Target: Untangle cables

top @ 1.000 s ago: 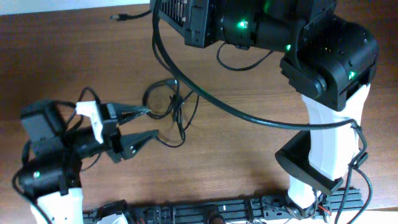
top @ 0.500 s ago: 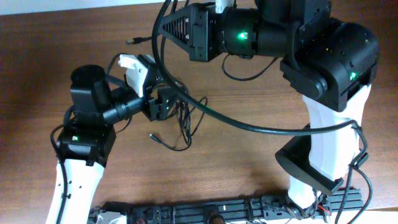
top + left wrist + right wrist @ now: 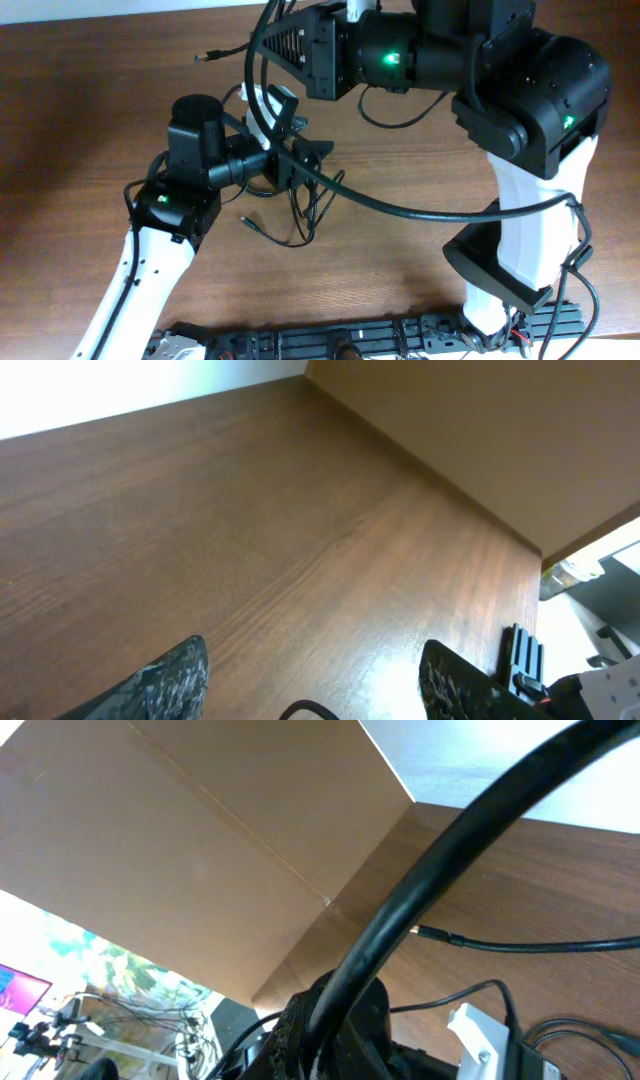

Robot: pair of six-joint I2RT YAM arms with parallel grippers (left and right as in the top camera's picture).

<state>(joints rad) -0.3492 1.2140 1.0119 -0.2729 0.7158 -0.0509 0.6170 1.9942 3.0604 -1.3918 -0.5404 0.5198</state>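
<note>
The cables (image 3: 300,205) lie as a loose black tangle on the wooden table, with one plug end (image 3: 250,222) at the left. Another thin cable with a plug (image 3: 205,57) runs toward my right gripper (image 3: 262,45) at the far side. In the right wrist view that gripper (image 3: 335,1020) looks shut, thin cable (image 3: 520,946) leads away beside it, and a thick arm wire crosses in front. My left gripper (image 3: 308,135) is open just beyond the tangle. In its wrist view the gripper (image 3: 315,670) is wide open, with a bit of cable loop (image 3: 305,710) between the fingers.
The thick black arm wire (image 3: 400,205) sweeps across the table over the tangle. The right arm's base (image 3: 520,250) stands at the right. A black rail (image 3: 350,340) runs along the front edge. A cardboard wall (image 3: 480,430) stands beyond the table.
My left arm has swung from the front left up to the table's middle, gripper still open. The right gripper came lower at the far side. The tangle shifted slightly and the far plug moved.
</note>
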